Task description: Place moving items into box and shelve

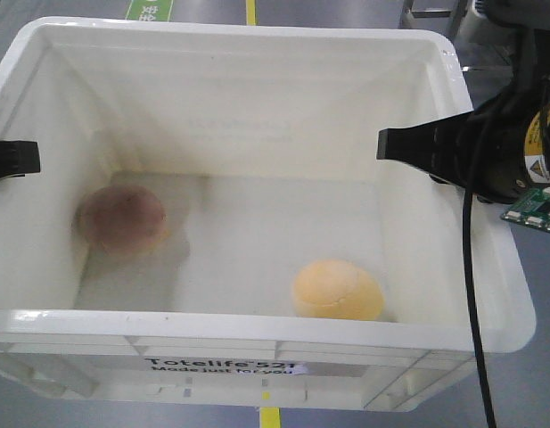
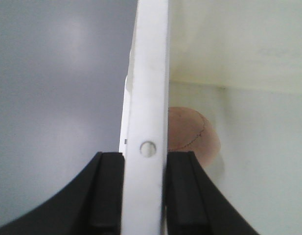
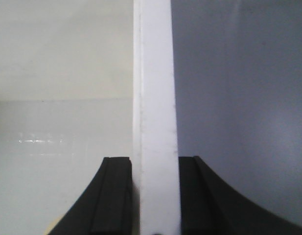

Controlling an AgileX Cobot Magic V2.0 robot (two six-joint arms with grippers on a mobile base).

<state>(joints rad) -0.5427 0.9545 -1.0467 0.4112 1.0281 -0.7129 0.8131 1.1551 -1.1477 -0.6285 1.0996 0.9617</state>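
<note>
The box (image 1: 257,321), a big white crate with black print on its front, fills the front view. Inside lie the moving items: a pinkish-brown lump (image 1: 121,217) at the left and a yellow-orange lump (image 1: 337,290) at the front right. My left gripper (image 1: 29,158) is shut on the left rim, and my right gripper (image 1: 417,147) is shut on the right rim. In the left wrist view the gripper (image 2: 145,161) clamps the white rim (image 2: 151,73), with the pinkish-brown lump (image 2: 192,132) just beyond. In the right wrist view the gripper (image 3: 155,164) clamps the rim (image 3: 153,73).
Grey floor with a yellow line (image 1: 270,415) shows under the box, and a green floor mark (image 1: 148,9) lies at the back. A black cable (image 1: 475,294) and a green circuit board (image 1: 533,209) hang off the right arm.
</note>
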